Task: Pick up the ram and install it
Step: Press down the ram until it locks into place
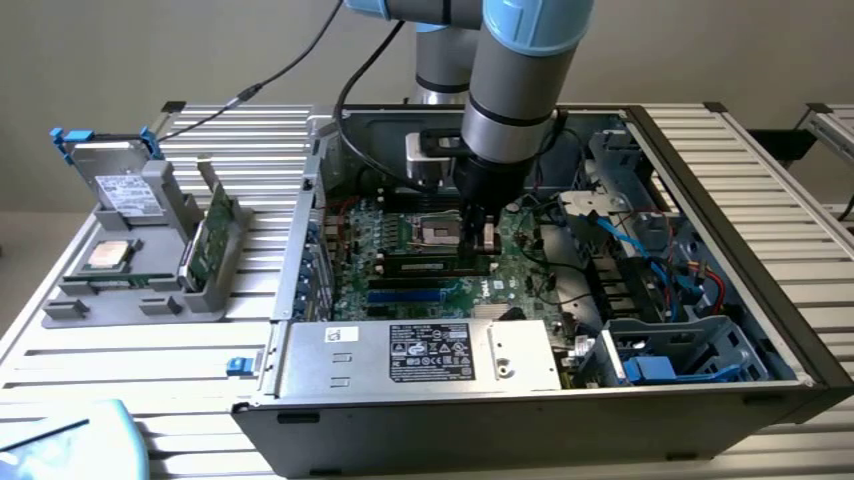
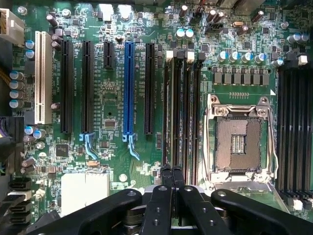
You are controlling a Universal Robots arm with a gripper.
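The ram point(image 1: 424, 266), a slim green strip with dark chips, stands on edge in a memory slot of the motherboard point(image 1: 400, 235), just in front of the empty processor socket point(image 1: 437, 232). My gripper point(image 1: 477, 243) hangs straight down inside the open computer case, shut, its tips over the ram's end on the exterior view's right. Whether they touch the strip I cannot tell. In the wrist view the shut gripper point(image 2: 171, 171) sits over the row of black memory slots point(image 2: 182, 107) beside the processor socket point(image 2: 239, 142), with nothing visible between the fingers.
The case wall point(image 1: 300, 250) and the silver power supply point(image 1: 420, 352) hem in the board. Blue and red cables point(image 1: 667, 265) fill the case's side on the exterior view's right. Outside, on the exterior view's left, a grey holder point(image 1: 134, 290) carries a green card point(image 1: 207, 240), a processor chip point(image 1: 110, 256) and a drive point(image 1: 127, 185).
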